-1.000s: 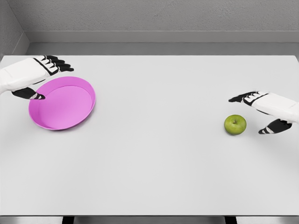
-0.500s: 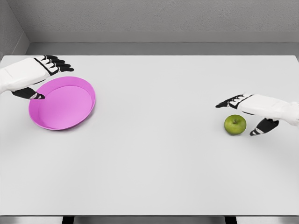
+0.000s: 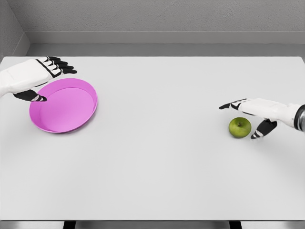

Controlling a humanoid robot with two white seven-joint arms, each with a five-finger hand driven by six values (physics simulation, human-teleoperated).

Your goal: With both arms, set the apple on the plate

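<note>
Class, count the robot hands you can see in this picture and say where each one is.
2. The left hand is at the far left rim of the pink plate; the right hand is open around the green apple on the right. Nothing appears hidden.

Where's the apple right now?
In the head view, the apple sits on the table's right side, between the open right hand's fingers and thumb, not yet grasped.

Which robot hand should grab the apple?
The right robot hand. Its open fingers already sit around the apple, while the left robot hand is far away by the pink plate.
</note>
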